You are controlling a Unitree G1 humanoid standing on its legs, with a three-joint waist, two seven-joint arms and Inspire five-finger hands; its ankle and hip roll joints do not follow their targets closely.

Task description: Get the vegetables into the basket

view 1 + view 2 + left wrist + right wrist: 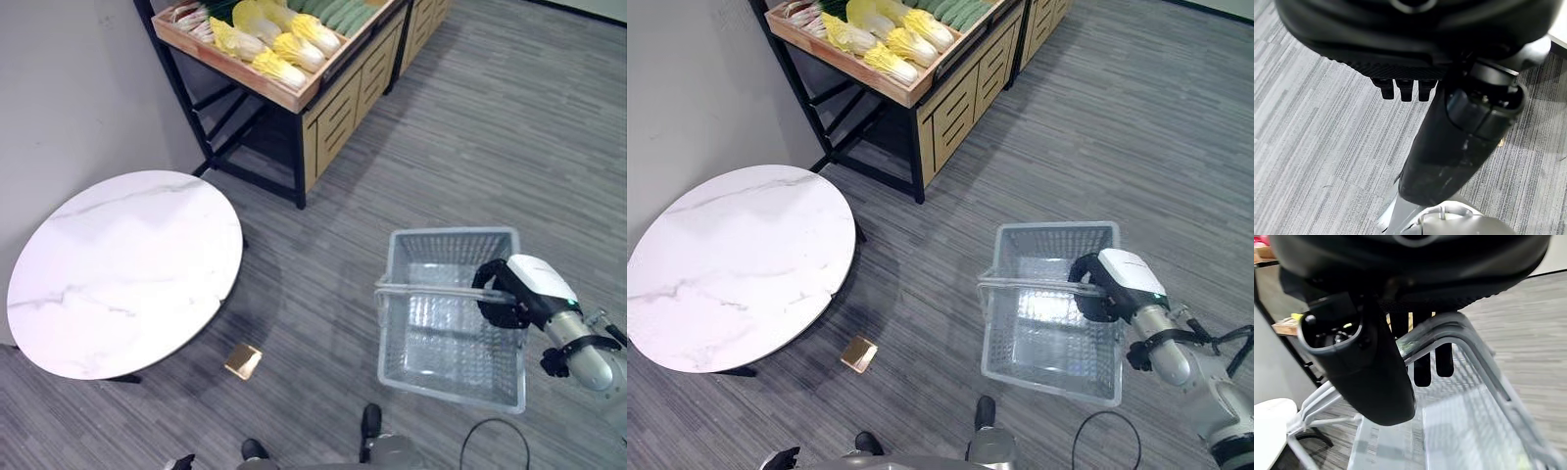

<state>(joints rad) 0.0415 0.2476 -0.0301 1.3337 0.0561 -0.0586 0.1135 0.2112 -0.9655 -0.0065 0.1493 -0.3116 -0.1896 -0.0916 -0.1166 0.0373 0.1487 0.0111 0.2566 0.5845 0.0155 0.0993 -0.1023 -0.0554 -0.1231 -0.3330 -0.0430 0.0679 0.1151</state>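
Yellow-white cabbages [284, 44] and green vegetables [338, 12] lie in a wooden tray [240, 73] on a black-framed shelf at the back. A grey mesh basket [451, 233] with nothing in it hangs above the floor at the right. My right hand [509, 294] is shut on its raised handle [421, 288]; in the right wrist view the fingers [1422, 367] curl round the handle bar [1449, 330]. My left hand [1449, 147] hangs over bare floor, fingers relaxed, holding nothing.
A round white marble table [127, 269] stands at the left by the wall. A small tan box [243, 360] lies on the floor beside it. Wooden drawer cabinets [348, 93] stand under the shelf. Grey plank floor lies between the basket and the shelf.
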